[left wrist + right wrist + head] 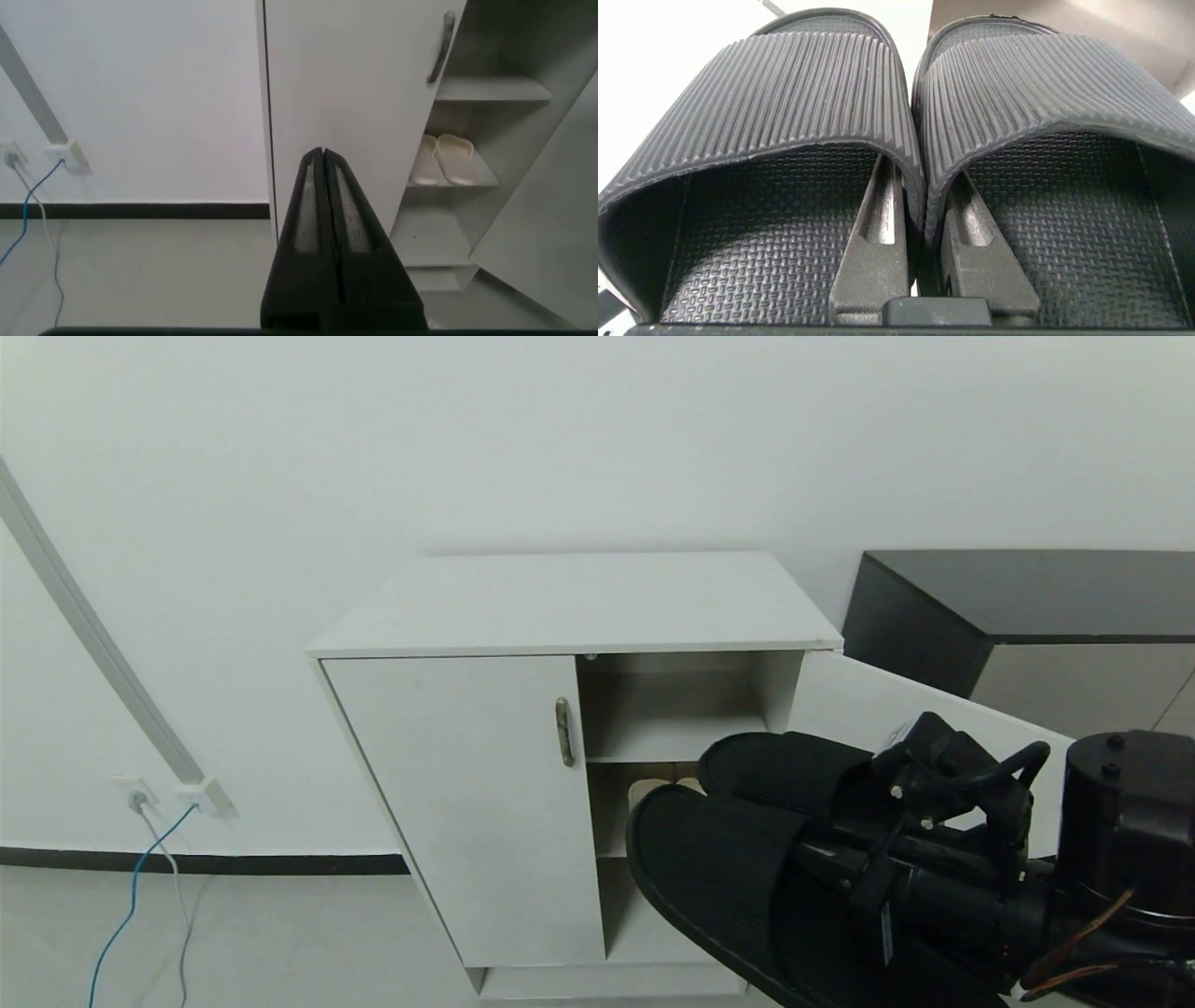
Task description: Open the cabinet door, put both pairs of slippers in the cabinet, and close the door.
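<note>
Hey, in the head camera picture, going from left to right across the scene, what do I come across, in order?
From the left: wall sockets with cables → closed cabinet door → door handle → black slippers → dark sideboard.

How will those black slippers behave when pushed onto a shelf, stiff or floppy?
Probably bendy rather than stiff: the black slippers look like moulded rubber. Likely light, since the right gripper holds both by their inner edges. Ribbed, textured surfaces should grip, not slide.
</note>
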